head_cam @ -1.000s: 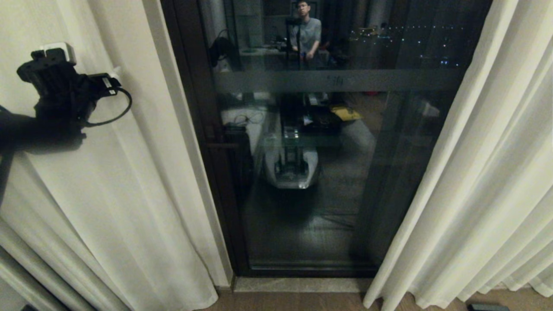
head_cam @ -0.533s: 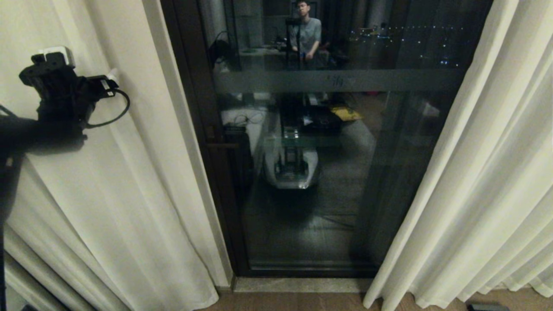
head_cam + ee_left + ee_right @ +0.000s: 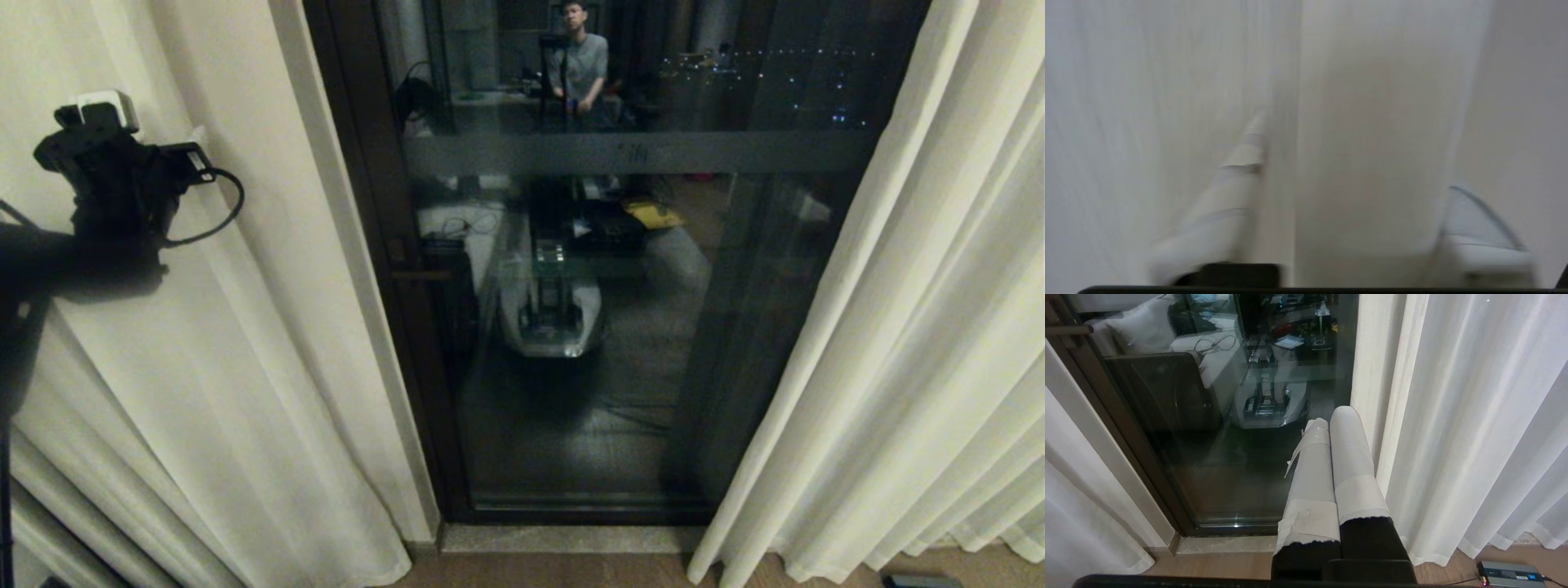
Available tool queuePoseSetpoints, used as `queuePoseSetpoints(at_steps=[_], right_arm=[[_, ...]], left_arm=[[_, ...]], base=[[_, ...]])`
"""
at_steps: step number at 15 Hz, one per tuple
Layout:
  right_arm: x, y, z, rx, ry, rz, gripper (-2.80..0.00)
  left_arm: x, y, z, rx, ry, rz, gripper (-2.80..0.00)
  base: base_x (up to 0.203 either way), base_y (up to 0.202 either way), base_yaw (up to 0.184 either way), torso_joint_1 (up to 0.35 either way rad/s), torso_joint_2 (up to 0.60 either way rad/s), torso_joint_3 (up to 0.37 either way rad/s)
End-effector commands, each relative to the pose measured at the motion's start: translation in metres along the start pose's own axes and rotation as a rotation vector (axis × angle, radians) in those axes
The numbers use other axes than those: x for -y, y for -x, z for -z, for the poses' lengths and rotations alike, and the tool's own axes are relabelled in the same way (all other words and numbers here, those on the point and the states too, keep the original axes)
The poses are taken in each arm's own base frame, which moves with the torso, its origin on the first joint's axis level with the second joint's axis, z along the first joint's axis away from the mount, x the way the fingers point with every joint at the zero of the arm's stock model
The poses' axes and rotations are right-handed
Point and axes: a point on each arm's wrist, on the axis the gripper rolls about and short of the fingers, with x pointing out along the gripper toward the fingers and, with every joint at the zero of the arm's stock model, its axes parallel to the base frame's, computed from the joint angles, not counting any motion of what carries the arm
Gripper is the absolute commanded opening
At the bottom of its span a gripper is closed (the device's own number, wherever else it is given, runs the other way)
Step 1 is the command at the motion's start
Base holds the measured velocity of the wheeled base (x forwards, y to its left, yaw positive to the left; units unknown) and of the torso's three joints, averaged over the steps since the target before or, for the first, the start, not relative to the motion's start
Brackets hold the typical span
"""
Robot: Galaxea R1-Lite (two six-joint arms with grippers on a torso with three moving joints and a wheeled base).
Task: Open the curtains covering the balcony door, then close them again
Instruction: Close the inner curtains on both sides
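Pressing into the left curtain (image 3: 245, 343), the left pincer (image 3: 1347, 212) straddles a pleat.

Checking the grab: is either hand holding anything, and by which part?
Nothing gripped yet. The left hand is open around a fold of the left curtain; the right hand is shut, empty.

Wooden floor, stone sill, small box, and a lit room mirrored in dark glass

A brown wooden floor (image 3: 555, 572) runs along the bottom, meeting a pale stone threshold (image 3: 571, 537). 1 small grey box (image 3: 1511, 573) with a cable lies on the floor at the right. A reflected person (image 3: 578, 61) in a grey shirt stands far back, city lights (image 3: 775, 77) dotted beside.
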Motion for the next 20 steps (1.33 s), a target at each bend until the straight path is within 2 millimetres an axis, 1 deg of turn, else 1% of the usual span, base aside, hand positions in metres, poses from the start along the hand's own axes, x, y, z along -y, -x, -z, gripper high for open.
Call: queuePoseSetpoints(at_steps=[1,4,7,10,13,14,17,19,20], right_arm=[[0.0,0.0,0.0,-0.001,0.0,0.001,-2.8],[0.0,0.0,0.0,-0.001,0.001,0.001,-2.8],[0.0,0.0,0.0,-0.001,0.0,0.001,-2.8],[0.0,0.0,0.0,-0.001,0.0,0.001,-2.8],[0.0,0.0,0.0,-0.001,0.0,0.001,-2.8],[0.0,0.0,0.0,-0.001,0.0,0.001,-2.8],[0.0,0.0,0.0,-0.001,0.0,0.001,-2.8],[0.0,0.0,0.0,-0.001,0.0,0.001,-2.8],[0.0,0.0,0.0,-0.001,0.0,0.001,-2.8]], left_arm=[[0.003,0.005,-0.007,0.005,0.003,0.004,-2.8],[0.003,0.01,-0.019,0.027,0.005,0.006,-2.8],[0.003,0.022,-0.027,-0.001,0.003,0.019,-2.8],[0.004,0.038,-0.04,-0.022,0.002,0.048,-2.8],[0.011,0.057,-0.046,-0.047,0.008,0.083,-2.8],[0.015,0.062,-0.049,-0.023,0.012,0.095,-2.8],[0.019,0.069,-0.051,0.017,0.019,0.109,-2.8],[0.024,0.076,-0.055,0.012,0.026,0.123,-2.8],[0.031,0.078,-0.057,0.013,0.032,0.139,-2.8]], base=[[0.0,0.0,0.0,0.0,0.0,0.0],[0.0,0.0,0.0,0.0,0.0,0.0],[0.0,0.0,0.0,0.0,0.0,0.0],[0.0,0.0,0.0,0.0,0.0,0.0],[0.0,0.0,0.0,0.0,0.0,0.0],[0.0,0.0,0.0,0.0,0.0,0.0],[0.0,0.0,0.0,0.0,0.0,0.0],[0.0,0.0,0.0,0.0,0.0,0.0],[0.0,0.0,0.0,0.0,0.0,0.0]])
